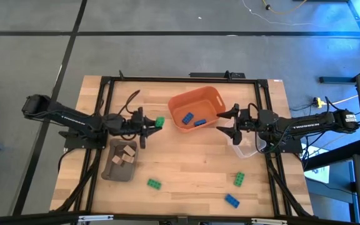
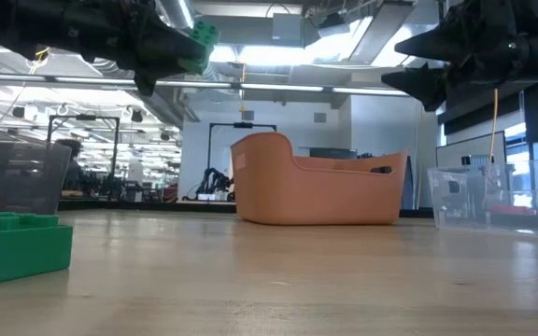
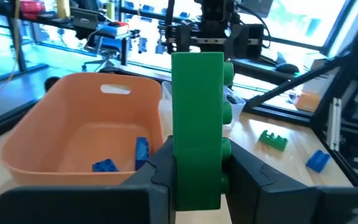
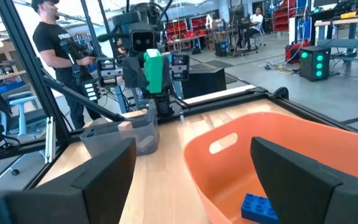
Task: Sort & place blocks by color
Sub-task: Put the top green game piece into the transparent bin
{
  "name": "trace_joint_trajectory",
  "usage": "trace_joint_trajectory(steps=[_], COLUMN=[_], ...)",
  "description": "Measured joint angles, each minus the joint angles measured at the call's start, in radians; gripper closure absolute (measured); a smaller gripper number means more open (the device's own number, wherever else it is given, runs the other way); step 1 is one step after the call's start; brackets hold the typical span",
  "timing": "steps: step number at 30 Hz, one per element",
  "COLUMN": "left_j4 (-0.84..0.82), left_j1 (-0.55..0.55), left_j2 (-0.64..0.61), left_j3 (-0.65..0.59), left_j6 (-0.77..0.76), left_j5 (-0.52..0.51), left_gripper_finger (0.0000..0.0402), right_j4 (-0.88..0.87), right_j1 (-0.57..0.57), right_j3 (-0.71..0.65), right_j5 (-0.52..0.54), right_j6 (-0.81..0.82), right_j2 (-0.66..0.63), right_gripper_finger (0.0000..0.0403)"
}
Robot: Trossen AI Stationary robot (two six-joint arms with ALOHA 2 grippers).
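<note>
We read this as mid-carry: left gripper [image 1: 150, 124] clamped on a green block [image 1: 160, 122], held upright in the air between grey tray [image 1: 112, 167] and orange bin [image 1: 216, 98]. The block is studded and bright green. Next we'd need a green drop spot, likely the clear bin [image 1: 245, 150]. Right gripper [image 1: 230, 124] hangs wide open, empty, beside the orange bin.

Seen from above, the orange bin [image 1: 197, 109] fills the middle of the table between the two arms, but a straight pass across over its rim is free; the left gripper [image 1: 150, 124] with its green brick [image 1: 159, 122] sits just at the bin's 9 o'clock, the right gripper [image 1: 227, 123] at its 3 o'clock. Bare wood lies open at 6 o'clock of the bin. The grey tray [image 1: 119, 161] stands at 7 o'clock, the clear box [image 1: 245, 148] at 4 o'clock.
</note>
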Motion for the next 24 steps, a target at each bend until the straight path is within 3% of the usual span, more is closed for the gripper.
trace_joint_trajectory(steps=[16, 24], left_j4=[0.020, 0.251], left_j1=[0.000, 0.003], left_j2=[0.000, 0.148], left_j3=[0.000, 0.001], left_j6=[0.004, 0.008], left_j5=[0.011, 0.089], left_gripper_finger=[0.0323, 0.0323], right_j4=[0.016, 0.140], right_j1=[0.000, 0.001], right_j3=[0.000, 0.000], right_j5=[0.000, -0.041], right_j6=[0.008, 0.034], right_j2=[0.000, 0.072], right_gripper_finger=[0.0084, 0.0084])
